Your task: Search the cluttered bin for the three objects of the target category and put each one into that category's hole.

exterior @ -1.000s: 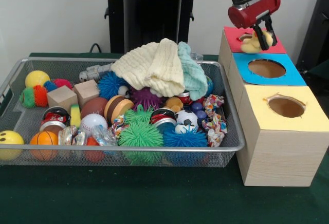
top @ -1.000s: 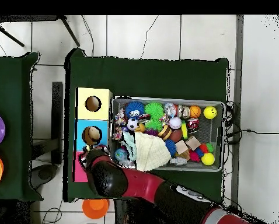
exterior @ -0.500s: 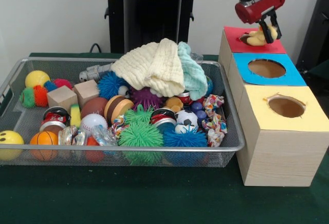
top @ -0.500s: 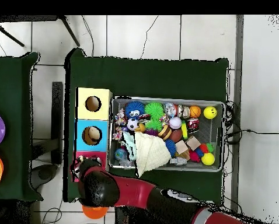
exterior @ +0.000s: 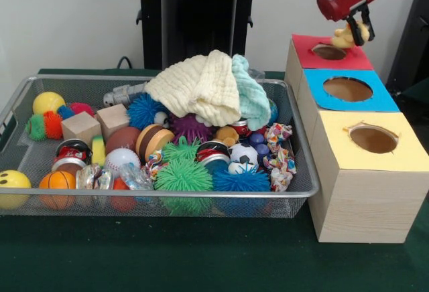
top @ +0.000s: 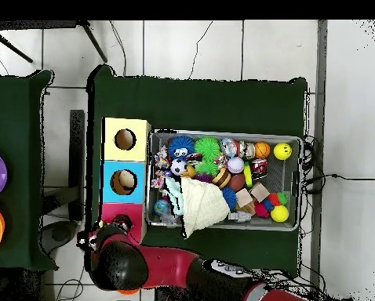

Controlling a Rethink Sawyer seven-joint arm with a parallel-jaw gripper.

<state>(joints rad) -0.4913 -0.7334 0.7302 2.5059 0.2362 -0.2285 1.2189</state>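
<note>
My gripper (exterior: 353,29) hangs above the red-topped hole (exterior: 328,51) at the far end of the wooden box, shut on a small yellow soft toy (exterior: 343,37). The toy is in the air, a little above and to the right of that hole. Beside it come the blue-topped hole (exterior: 348,89) and the yellow-topped hole (exterior: 373,139). In the overhead view the arm (top: 118,263) covers the end of the red section (top: 121,213), hiding the gripper and toy.
A wire mesh bin (exterior: 167,192) left of the box holds spiky balls, sports balls, wooden cubes, cans and crumpled wrappers. A cream cloth (exterior: 198,86) and a mint cloth (exterior: 253,99) are heaped at its back. A black pedestal (exterior: 194,17) stands behind.
The gripper has shifted right with the yellow toy, staying at about the same height. The bin's contents are unchanged.
</note>
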